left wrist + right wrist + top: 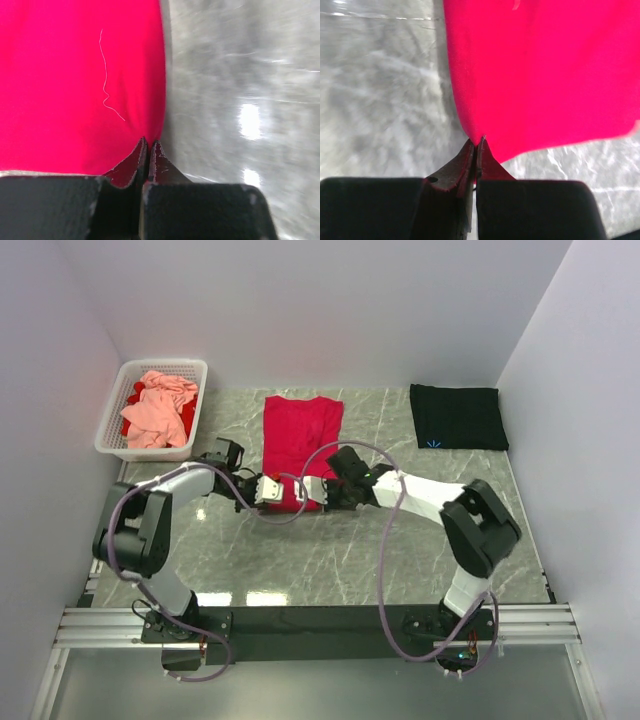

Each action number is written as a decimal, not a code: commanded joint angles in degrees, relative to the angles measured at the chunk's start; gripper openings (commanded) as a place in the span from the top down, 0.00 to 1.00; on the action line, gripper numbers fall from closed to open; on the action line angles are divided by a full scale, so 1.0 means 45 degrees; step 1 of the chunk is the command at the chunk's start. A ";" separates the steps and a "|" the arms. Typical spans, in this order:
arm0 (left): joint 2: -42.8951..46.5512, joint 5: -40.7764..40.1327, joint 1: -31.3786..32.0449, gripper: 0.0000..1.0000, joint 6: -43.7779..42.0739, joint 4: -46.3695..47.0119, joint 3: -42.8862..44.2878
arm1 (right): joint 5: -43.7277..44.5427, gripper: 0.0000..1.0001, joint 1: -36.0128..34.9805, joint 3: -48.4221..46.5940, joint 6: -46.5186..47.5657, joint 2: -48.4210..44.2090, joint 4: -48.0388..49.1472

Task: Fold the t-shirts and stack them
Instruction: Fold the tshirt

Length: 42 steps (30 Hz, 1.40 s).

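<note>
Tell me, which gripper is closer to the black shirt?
Right. The right gripper pinches the near edge of the red shirt; the black shirt lies farther back to its right. The left gripper pinches the same edge, on the side away from it.

My left end effector had two dark, glossy fingers that tapered to thin points, set in a matte black, grainy block. My right end effector looked the same, with a small round hole in one finger. Behind them my arms wore white shells between black joints, and mauve-grey cables looped back to black bases.
</note>
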State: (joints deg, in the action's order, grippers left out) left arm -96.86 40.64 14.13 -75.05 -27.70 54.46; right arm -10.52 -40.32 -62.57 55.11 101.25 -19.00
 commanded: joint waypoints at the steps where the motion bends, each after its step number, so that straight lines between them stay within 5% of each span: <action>1: 0.1483 0.0908 0.0180 0.99 -0.0764 -0.2216 0.0204 | -0.0493 1.00 -0.0142 0.0016 -0.0586 -0.1910 -0.1418; 11: 0.5328 0.2471 0.0317 0.99 -0.1936 -0.7529 0.0223 | -0.2015 1.00 -0.0923 0.1246 -0.1367 -0.6267 -0.3959; 20: 0.5766 0.3195 0.0298 0.99 -0.0220 -0.8649 0.1936 | -0.1979 1.00 -0.0964 0.1189 -0.1408 -0.8125 -0.4527; 31: 0.0844 0.3195 -0.0933 0.99 -0.1312 -0.9917 0.7832 | -0.2914 1.00 0.1632 -0.1775 0.0581 -0.5063 -0.4566; 42: -0.4898 0.2396 -0.1148 0.99 0.1752 -0.6976 1.2447 | -0.3111 1.00 0.3704 -0.7303 0.1873 0.1967 -0.5034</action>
State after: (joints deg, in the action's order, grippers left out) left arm -115.18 53.12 9.56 -72.99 -65.67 106.06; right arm -24.97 -24.99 -89.91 61.06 105.27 -39.68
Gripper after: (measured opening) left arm 0.030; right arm 0.020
